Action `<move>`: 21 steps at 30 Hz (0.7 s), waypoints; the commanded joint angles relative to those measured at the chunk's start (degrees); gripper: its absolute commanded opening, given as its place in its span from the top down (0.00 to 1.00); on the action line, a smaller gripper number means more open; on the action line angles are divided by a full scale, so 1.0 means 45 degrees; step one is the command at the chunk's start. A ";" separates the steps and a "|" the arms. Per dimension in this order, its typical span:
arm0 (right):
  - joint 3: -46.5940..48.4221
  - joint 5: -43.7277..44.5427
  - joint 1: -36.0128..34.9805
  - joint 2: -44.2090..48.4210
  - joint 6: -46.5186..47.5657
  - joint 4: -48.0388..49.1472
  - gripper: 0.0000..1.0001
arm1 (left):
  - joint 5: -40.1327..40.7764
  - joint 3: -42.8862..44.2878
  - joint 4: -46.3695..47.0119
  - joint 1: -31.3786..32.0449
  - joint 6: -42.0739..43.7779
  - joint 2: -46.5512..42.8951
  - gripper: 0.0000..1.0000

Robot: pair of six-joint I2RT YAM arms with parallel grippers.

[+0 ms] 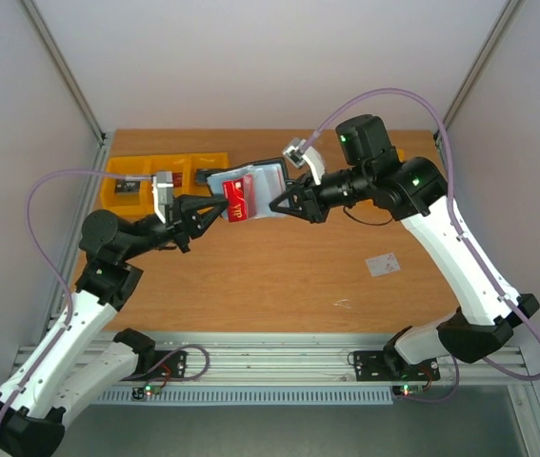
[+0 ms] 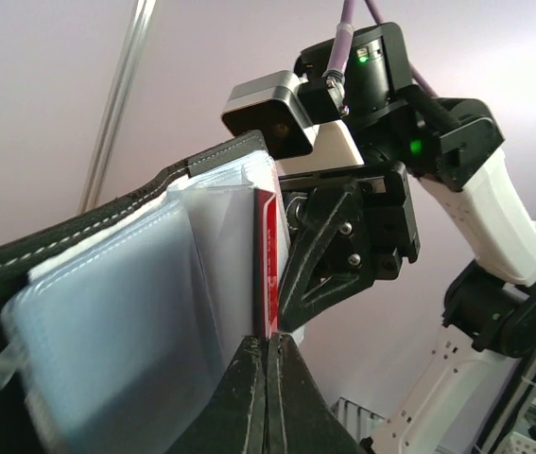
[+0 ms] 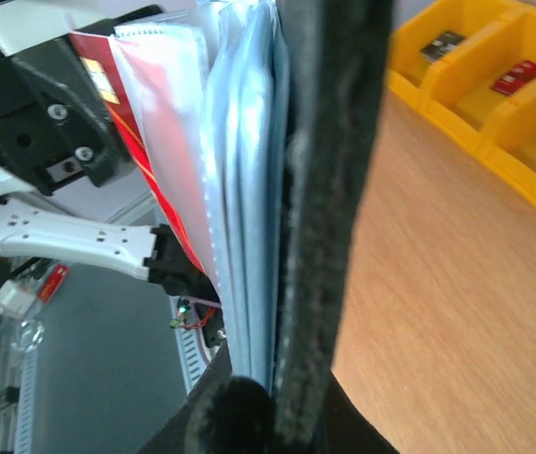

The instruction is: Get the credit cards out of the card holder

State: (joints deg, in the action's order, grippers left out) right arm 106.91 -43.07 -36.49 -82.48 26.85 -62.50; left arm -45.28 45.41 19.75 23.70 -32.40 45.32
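Note:
The card holder (image 1: pixel 250 183) hangs open in the air between my two grippers, black outside with grey-blue plastic sleeves. My right gripper (image 1: pixel 272 204) is shut on its right edge; in the right wrist view (image 3: pixel 268 397) the black cover (image 3: pixel 329 189) and sleeves run up between the jaws. My left gripper (image 1: pixel 220 208) is shut on the bright red credit card (image 1: pixel 236 202), which sticks partly out of a sleeve. In the left wrist view the red card (image 2: pixel 266 265) stands edge-on above the closed gripper (image 2: pixel 268 339), beside the card holder (image 2: pixel 107 284). A whitish card (image 1: pixel 384 264) lies on the table at the right.
Yellow plastic bins (image 1: pixel 155 176) with small items stand at the back left of the wooden table and also show in the right wrist view (image 3: pixel 494 85). Grey walls enclose the table on three sides.

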 commanded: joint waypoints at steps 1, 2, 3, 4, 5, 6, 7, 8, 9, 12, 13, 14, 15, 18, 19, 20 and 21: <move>-0.0638 0.0965 0.0697 0.0722 -0.0536 -0.0172 0.99 | 0.1154 -0.0395 -0.0354 -0.0224 0.0879 -0.0482 1.00; -0.0829 0.0976 0.0901 0.0832 -0.0645 -0.0127 0.99 | 0.1333 -0.0502 -0.0466 -0.0260 0.0988 -0.0530 1.00; -0.1014 0.0977 0.1063 0.0929 -0.0753 -0.0085 0.99 | 0.1492 -0.0591 -0.0566 -0.0276 0.1028 -0.0592 1.00; -0.1184 0.1002 0.1208 0.1000 -0.0838 -0.0001 0.99 | 0.1639 -0.0644 -0.0663 -0.0300 0.1090 -0.0622 1.00; -0.1369 0.1029 0.1336 0.1077 -0.0934 0.0068 0.99 | 0.1760 -0.0687 -0.0793 -0.0316 0.1176 -0.0663 1.00; -0.1546 0.1091 0.1496 0.1113 -0.1065 0.0130 0.99 | 0.1851 -0.0690 -0.0902 -0.0325 0.1236 -0.0704 1.00; -0.1746 0.1153 0.1648 0.1106 -0.1209 0.0177 0.99 | 0.1943 -0.0681 -0.1006 -0.0326 0.1350 -0.0741 1.00; -0.2025 0.1294 0.1794 0.1046 -0.1380 0.0205 0.99 | 0.2066 -0.0653 -0.1123 -0.0326 0.1431 -0.0763 1.00; -0.2277 0.1561 0.1834 0.0934 -0.1656 0.0208 0.99 | 0.2131 -0.0642 -0.1175 -0.0326 0.1572 -0.0812 1.00; -0.3463 0.1485 0.1825 0.0132 -0.2547 0.0474 0.99 | 0.2051 -0.0585 -0.1147 -0.0327 0.1824 -0.0873 1.00; -0.4076 0.1045 0.1769 -0.0121 -0.2873 0.0911 0.99 | 0.1900 -0.0558 -0.1073 -0.0336 0.1887 -0.0897 1.00; -0.4750 0.0593 0.1621 -0.0286 -0.3188 0.1556 0.99 | 0.1776 -0.0532 -0.0988 -0.0332 0.1937 -0.0899 1.00; -0.5443 0.0333 0.1402 -0.0419 -0.3408 0.2286 0.99 | 0.1714 -0.0490 -0.0948 -0.0327 0.1963 -0.0907 1.00; -0.6808 -0.0271 0.0944 -0.0980 -0.3996 0.3897 0.99 | 0.1612 -0.0359 -0.0951 -0.0326 0.1966 -0.0855 1.00; -0.7170 -0.0551 0.0902 -0.1178 -0.4168 0.4327 0.99 | 0.1574 -0.0346 -0.0919 -0.0326 0.1966 -0.0826 1.00; -0.7578 -0.0801 0.0895 -0.1344 -0.4304 0.4943 0.99 | 0.1535 -0.0359 -0.0861 -0.0326 0.1966 -0.0825 1.00; -0.7952 -0.0942 0.0884 -0.1521 -0.4399 0.5312 0.99 | 0.1476 -0.0368 -0.0786 -0.0329 0.1952 -0.0817 1.00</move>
State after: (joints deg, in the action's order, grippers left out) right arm 75.20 -41.15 -31.51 -88.31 11.88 -50.04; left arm -37.47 42.85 13.52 22.50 -24.80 42.17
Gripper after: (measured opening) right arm 0.073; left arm 0.012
